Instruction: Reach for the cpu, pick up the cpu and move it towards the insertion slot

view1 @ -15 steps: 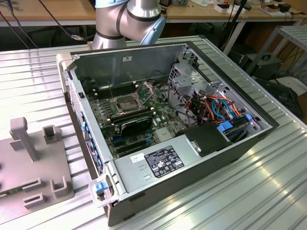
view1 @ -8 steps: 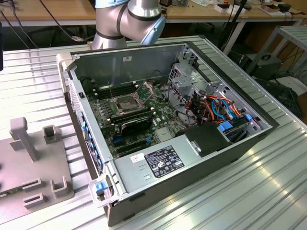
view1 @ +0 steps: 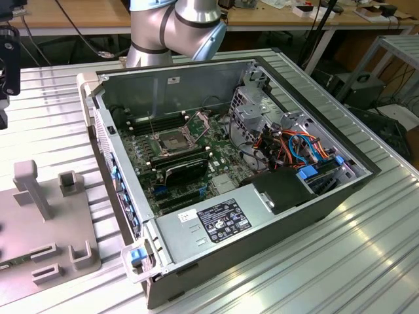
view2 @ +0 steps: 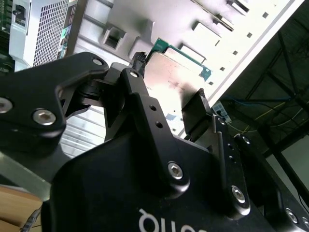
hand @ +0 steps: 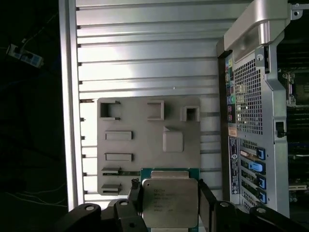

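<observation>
Gripper [hand: 170, 200]: I've got its fingers clamped on the cpu [hand: 170, 202].
Below: grey fixture plate [hand: 130, 145].
Slot: insertion slot [view1: 169, 142] well apart.

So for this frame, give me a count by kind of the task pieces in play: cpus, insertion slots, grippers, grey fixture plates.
cpu: 1, between the fingers of the gripper in both wrist views
insertion slot: 1, on the green motherboard inside the open computer case
gripper: 1
grey fixture plate: 1, on the ribbed metal table
Total: 4
</observation>
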